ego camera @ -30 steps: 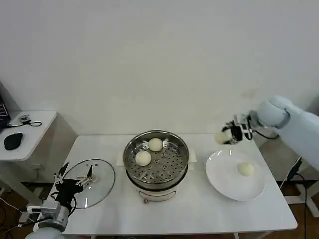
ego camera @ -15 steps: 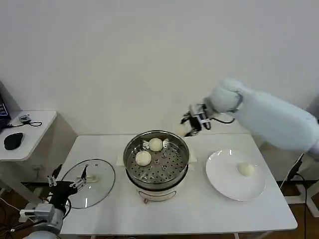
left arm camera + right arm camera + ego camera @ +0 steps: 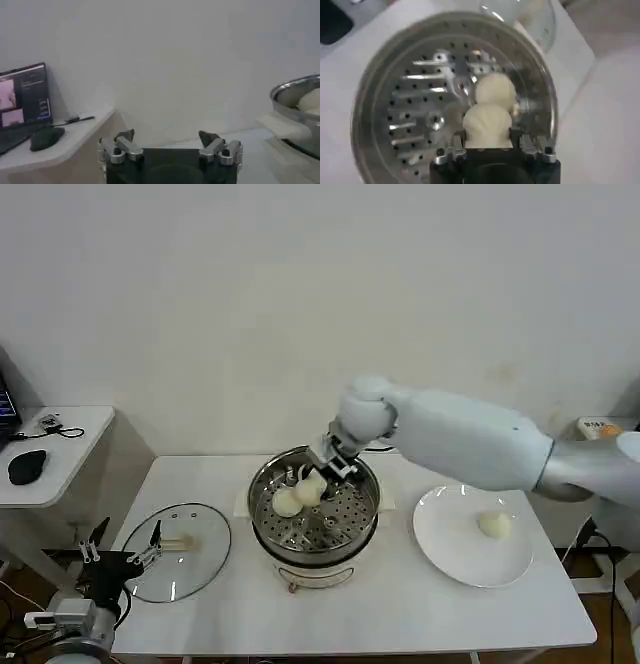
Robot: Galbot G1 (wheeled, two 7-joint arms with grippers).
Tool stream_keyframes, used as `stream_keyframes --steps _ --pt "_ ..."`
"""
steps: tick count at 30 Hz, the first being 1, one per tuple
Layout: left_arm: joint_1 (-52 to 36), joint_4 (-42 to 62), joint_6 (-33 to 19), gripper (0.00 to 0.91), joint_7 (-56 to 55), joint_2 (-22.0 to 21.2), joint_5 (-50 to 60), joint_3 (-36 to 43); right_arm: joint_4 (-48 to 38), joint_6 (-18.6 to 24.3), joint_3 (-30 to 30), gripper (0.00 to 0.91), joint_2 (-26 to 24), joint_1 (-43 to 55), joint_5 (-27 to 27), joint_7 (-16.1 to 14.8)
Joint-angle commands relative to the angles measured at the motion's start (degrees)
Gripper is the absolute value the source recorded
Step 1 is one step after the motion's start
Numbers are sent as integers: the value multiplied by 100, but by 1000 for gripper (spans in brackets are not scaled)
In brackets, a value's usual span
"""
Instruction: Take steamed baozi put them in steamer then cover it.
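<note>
Risk: carried baozi [image 3: 487,125] hangs close beside bun already on steamer [image 3: 262,514] tray; release here could nudge neighbour, roll off-centre, crowd space for rest.
Right gripper [image 3: 322,469] reaches across over steamer rear, jaws clamped on that baozi.
One more baozi waits on white plate [image 3: 455,556], tabletop right.
Cover [image 3: 205,556] lies flat left of steamer.
Left gripper [image 3: 170,145] raised beside cover, jaws apart, empty.

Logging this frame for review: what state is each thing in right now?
Steamer: uncovered, baozi inside.
Glass lid: lying on the table, left of the steamer.
Right gripper: over the basket, shut on a baozi.
Left gripper: open, empty, near the lid.
White plate: one baozi left.
</note>
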Motion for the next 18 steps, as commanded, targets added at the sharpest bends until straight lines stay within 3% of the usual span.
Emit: stream_keyframes --steps 1,18 --pt "16 4 -8 907 0 -20 -2 -49 163 565 -314 595 302 4 -294 -355" --pt "-67 119 -26 907 -3 -35 19 28 278 948 -424 605 39 -28 -411 -493"
